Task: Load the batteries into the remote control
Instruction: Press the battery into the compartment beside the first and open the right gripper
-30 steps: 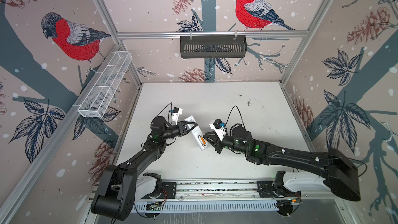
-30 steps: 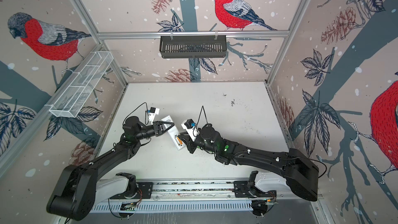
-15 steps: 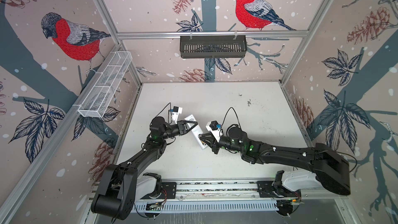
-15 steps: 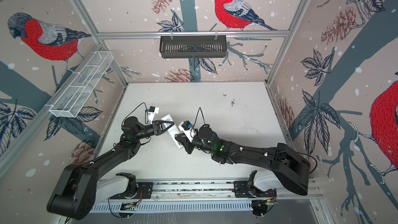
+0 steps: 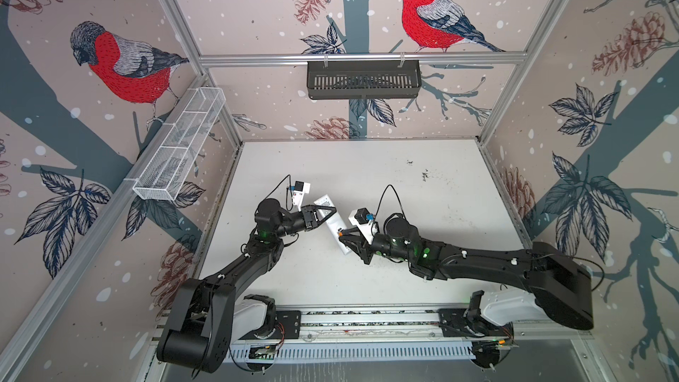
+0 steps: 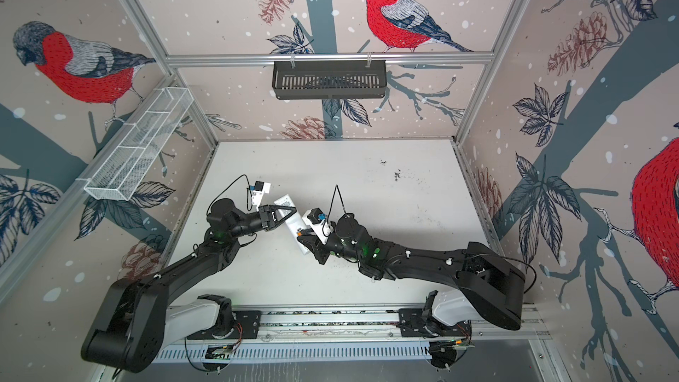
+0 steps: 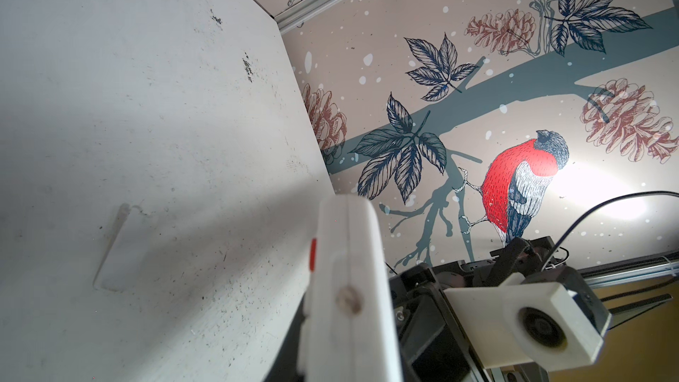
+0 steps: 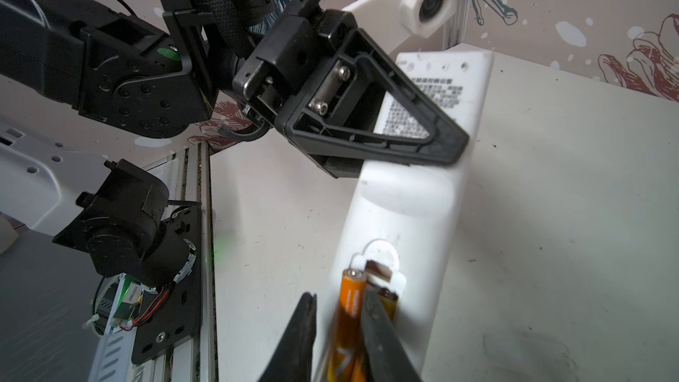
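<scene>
Lying parallel, two orange batteries [image 8: 351, 299] sit in the remote control [image 8: 404, 214].

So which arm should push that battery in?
Right: the right gripper has a battery between its fingers at the remote control bay; the left gripper is shut on its other end.

Free passage exists over the desk [image 5: 404, 178] from its middle to the back wall and along its right side. The centre-left is obstructed: the left tool [image 5: 332, 211] clamps the remote control [image 5: 335, 223] and the right tool [image 5: 345, 244] straddles its near end. The mounting rail [image 5: 367, 319] bars the front edge.
</scene>
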Controlling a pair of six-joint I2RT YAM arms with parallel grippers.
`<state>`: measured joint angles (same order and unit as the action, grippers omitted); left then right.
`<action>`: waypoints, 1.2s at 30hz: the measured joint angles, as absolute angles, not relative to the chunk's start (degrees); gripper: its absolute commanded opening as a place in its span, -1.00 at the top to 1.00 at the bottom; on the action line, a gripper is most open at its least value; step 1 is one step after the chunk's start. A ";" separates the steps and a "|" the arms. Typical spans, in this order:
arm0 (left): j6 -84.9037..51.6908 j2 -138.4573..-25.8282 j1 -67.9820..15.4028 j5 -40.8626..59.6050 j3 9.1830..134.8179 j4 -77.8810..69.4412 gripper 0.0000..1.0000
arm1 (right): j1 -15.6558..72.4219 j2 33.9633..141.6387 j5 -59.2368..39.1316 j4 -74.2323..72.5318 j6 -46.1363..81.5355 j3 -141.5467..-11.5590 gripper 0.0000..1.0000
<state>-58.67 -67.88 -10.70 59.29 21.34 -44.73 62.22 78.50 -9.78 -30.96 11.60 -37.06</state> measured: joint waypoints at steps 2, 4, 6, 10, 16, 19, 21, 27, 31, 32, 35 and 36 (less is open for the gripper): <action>-58.67 -67.94 -10.70 59.48 21.34 -44.77 1.00 | 62.15 78.11 -9.50 -30.06 11.53 -37.63 0.28; -58.65 -68.03 -10.70 59.48 21.34 -44.77 1.00 | 61.84 77.56 -9.50 -29.82 11.55 -38.11 0.17; -58.65 -68.05 -10.70 59.48 21.34 -44.77 1.00 | 61.21 76.71 -9.63 -29.39 11.66 -38.26 -0.02; -58.63 -68.01 -10.66 59.48 21.34 -44.75 1.00 | 58.26 75.64 -11.97 -28.60 13.96 -39.07 -0.49; -58.46 -67.61 -10.66 59.44 21.34 -44.73 1.00 | 53.39 78.96 -20.40 -24.18 20.93 -45.32 -0.70; -58.43 -67.48 -10.66 59.42 21.34 -44.71 1.00 | 51.96 81.30 -24.77 -22.06 24.38 -47.24 -0.73; -58.41 -67.37 -10.66 59.40 21.34 -44.71 1.00 | 50.96 82.65 -27.90 -21.56 26.72 -47.62 -0.73; -58.17 -66.83 -10.66 59.24 21.34 -44.69 1.00 | 48.69 85.58 -34.02 -22.48 32.64 -47.03 -0.74; -58.06 -66.65 -10.66 59.20 21.34 -44.66 1.00 | 48.23 87.50 -36.62 -23.73 34.68 -45.98 -0.74; -58.06 -66.65 -10.66 59.18 21.34 -44.66 1.00 | 48.03 87.85 -36.95 -23.83 34.89 -45.80 -0.74; -58.04 -66.63 -10.66 58.59 21.34 -44.66 1.00 | 47.81 88.66 -37.58 -24.95 36.03 -45.32 -0.74; -58.04 -66.61 -10.66 58.59 21.34 -44.66 1.00 | 47.62 88.95 -37.76 -25.50 36.27 -45.15 -0.73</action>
